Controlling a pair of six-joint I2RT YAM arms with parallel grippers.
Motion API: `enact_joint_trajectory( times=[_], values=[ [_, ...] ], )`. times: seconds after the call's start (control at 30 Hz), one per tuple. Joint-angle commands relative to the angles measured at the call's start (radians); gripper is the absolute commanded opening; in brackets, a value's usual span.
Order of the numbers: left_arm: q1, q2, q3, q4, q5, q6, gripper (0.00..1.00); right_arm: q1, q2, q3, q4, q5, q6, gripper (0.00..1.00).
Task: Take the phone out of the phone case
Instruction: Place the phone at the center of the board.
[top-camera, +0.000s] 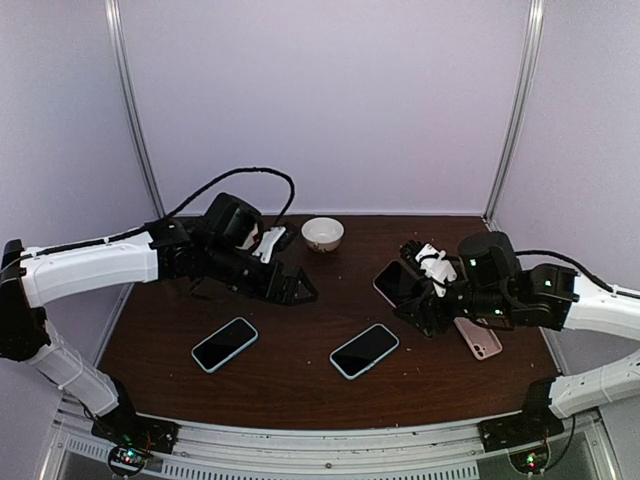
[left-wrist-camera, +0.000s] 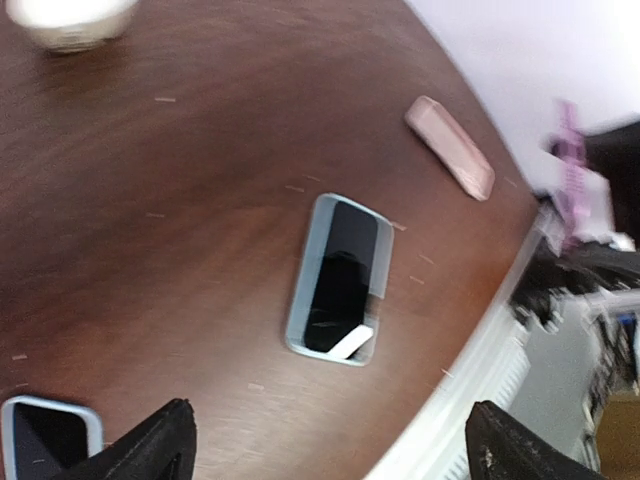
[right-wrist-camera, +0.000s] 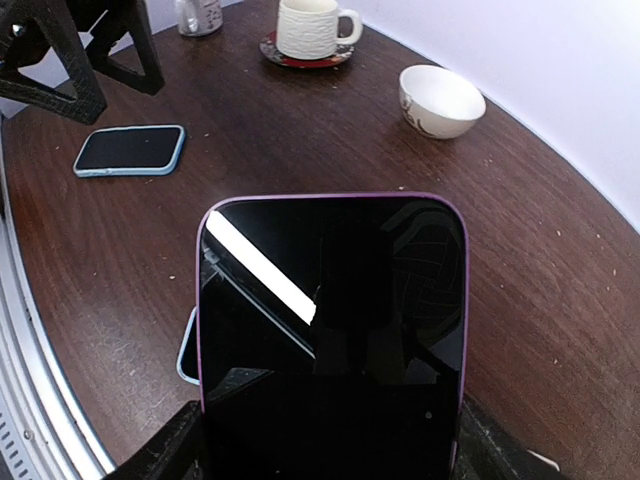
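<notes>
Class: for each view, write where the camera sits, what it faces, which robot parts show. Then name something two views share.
Top external: above, behind the bases, facing the table; left arm and right arm show.
Left wrist: on the left arm, looking down at a blue-cased phone; the open left fingers show.
Right wrist: on the right arm, facing the purple-edged phone that the right fingers grip.
Shared: white bowl, in top and right wrist views.

The phone (right-wrist-camera: 333, 330) is black rimmed purple, the case (top-camera: 478, 338) pink, the table (top-camera: 290, 385) brown
</notes>
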Motion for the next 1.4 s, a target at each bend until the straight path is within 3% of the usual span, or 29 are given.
enact_joint_trajectory(
  times=[0.0, 0.43, 0.7, 0.97, 1.37],
  values=[
    [0.092, -0.016, -0.064, -0.024, -0.173, 0.016, 0.98, -0.074, -0.015, 0.001, 0.014, 0.022, 0.084, 0.36],
    [0.044, 0.023, -0.112, -0.047, -0.248, 0.097, 0.94, -0.266, 0.181, 0.119, -0.073, -0.025, 0.193, 0.38],
    [-0.040, 0.004, -0.200, -0.015, -0.469, 0.155, 0.97, -0.348, 0.412, 0.279, -0.161, -0.097, 0.252, 0.37],
    [-0.051, -0.065, -0.391, 0.163, -0.639, 0.166, 0.97, -0.413, 0.633, 0.453, -0.209, -0.142, 0.298, 0.35],
    [-0.052, -0.100, -0.474, 0.269, -0.617, 0.205, 0.98, -0.536, 0.950, 0.774, -0.360, -0.081, 0.309, 0.36]
  ],
)
